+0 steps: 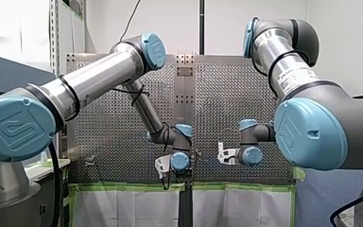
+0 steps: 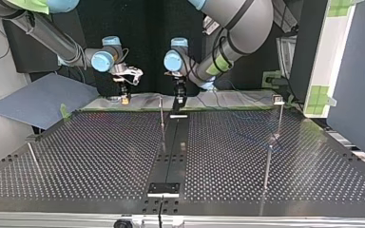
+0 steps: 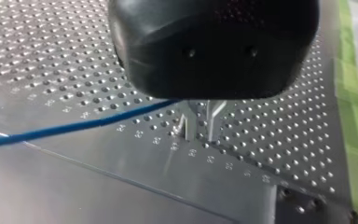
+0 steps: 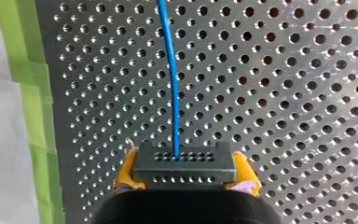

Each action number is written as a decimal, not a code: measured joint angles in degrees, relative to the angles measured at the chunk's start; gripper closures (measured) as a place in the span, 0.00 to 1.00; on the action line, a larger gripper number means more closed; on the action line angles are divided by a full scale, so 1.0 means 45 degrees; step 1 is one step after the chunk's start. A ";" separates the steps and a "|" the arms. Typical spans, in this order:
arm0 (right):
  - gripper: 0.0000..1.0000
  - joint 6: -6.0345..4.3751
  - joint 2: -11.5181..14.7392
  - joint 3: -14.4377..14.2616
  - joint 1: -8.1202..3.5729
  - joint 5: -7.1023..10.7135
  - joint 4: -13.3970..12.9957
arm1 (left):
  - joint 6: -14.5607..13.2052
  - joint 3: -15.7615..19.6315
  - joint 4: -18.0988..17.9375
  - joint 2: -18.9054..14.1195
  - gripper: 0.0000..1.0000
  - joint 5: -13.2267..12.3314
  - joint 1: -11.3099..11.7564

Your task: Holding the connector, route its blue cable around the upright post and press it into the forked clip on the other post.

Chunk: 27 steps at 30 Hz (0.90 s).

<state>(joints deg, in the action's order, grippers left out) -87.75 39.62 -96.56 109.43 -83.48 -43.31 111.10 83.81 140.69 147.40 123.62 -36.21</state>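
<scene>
In the right wrist view my right gripper [image 4: 185, 173] is shut on a dark grey connector [image 4: 185, 163], with a yellow pad [image 4: 126, 173] on each side of it. The blue cable [image 4: 172, 84] leaves the connector and runs ahead over the perforated plate. In the left wrist view my left gripper [image 3: 200, 137] has its metal fingers [image 3: 188, 123] close together above the plate, and the blue cable [image 3: 74, 127] runs in to them from the side. In the top view an upright post [image 2: 161, 116] stands beside my left gripper [image 2: 178, 102]. A post with a clip [image 2: 278, 99] is at the right.
The perforated table [image 2: 100, 152] has a dark centre strip [image 2: 173, 152] with a small bracket [image 2: 163, 189] at its near end. A thin pin [image 2: 32, 153] stands at the top view's left. Green tape [image 4: 25, 84] edges the plate beside my right gripper [image 2: 124, 96].
</scene>
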 joint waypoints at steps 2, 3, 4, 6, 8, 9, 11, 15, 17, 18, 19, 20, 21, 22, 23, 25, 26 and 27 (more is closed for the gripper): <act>1.00 0.0083 -0.0001 0.0000 -0.0007 -0.0014 0.0194 | -0.0189 0.0041 0.0120 0.0001 0.86 0.0173 -0.0057; 1.00 0.0122 -0.0002 0.0000 -0.0009 -0.0021 0.0271 | -0.0281 0.0077 0.0167 0.0002 0.86 0.0259 -0.0088; 1.00 0.0174 -0.0002 -0.0001 -0.0008 -0.0031 0.0365 | -0.0386 0.0139 0.0211 0.0000 0.86 0.0353 -0.0128; 1.00 0.0248 0.0001 0.0000 -0.0008 -0.0056 0.0489 | -0.0492 0.0258 0.0250 0.0003 0.86 0.0442 -0.0184; 1.00 0.0338 0.0001 -0.0001 -0.0008 -0.0099 0.0621 | -0.0561 0.0389 0.0269 0.0001 0.86 0.0505 -0.0248; 1.00 0.0377 -0.0001 0.0000 -0.0009 -0.0137 0.0672 | -0.0583 0.0440 0.0276 0.0001 0.86 0.0538 -0.0275; 1.00 0.0465 0.0004 0.0000 -0.0010 -0.0280 0.0752 | -0.0650 0.0524 0.0313 -0.0006 0.86 0.0667 -0.0336; 1.00 0.0548 0.0012 0.0000 -0.0020 -0.0515 0.0814 | -0.0739 0.0579 0.0387 -0.0015 0.86 0.0945 -0.0444; 1.00 0.0566 0.0023 0.0000 -0.0032 -0.0553 0.0809 | -0.0754 0.0583 0.0403 -0.0046 0.86 0.1003 -0.0472; 1.00 0.0572 0.0029 0.0000 -0.0039 -0.0560 0.0804 | -0.0756 0.0584 0.0407 -0.0059 0.86 0.1022 -0.0478; 1.00 0.0573 0.0040 0.0000 -0.0050 -0.0565 0.0793 | -0.0759 0.0585 0.0409 -0.0072 0.86 0.1041 -0.0486; 1.00 0.0573 0.0049 0.0000 -0.0063 -0.0564 0.0782 | -0.0760 0.0584 0.0407 -0.0078 0.86 0.1051 -0.0493; 1.00 0.0573 0.0063 0.0000 -0.0080 -0.0563 0.0771 | -0.0761 0.0583 0.0406 -0.0083 0.86 0.1058 -0.0498; 1.00 0.0569 0.0085 0.0001 -0.0098 -0.0560 0.0758 | -0.0762 0.0584 0.0404 -0.0098 0.86 0.1062 -0.0503; 1.00 0.0565 0.0099 0.0000 -0.0112 -0.0559 0.0756 | -0.0762 0.0585 0.0403 -0.0120 0.86 0.1061 -0.0506; 1.00 0.0564 0.0124 0.0005 -0.0137 -0.0551 0.0749 | -0.0763 0.0586 0.0407 -0.0220 0.86 0.1050 -0.0519; 1.00 0.0565 0.0133 0.0009 -0.0146 -0.0546 0.0746 | -0.0763 0.0587 0.0410 -0.0283 0.86 0.1043 -0.0526; 1.00 0.0566 0.0139 0.0014 -0.0155 -0.0543 0.0745 | -0.0762 0.0587 0.0412 -0.0356 0.86 0.1036 -0.0533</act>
<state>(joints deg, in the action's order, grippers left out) -85.20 40.25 -96.49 108.73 -85.93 -39.96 107.67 86.45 142.54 145.80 128.28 -38.61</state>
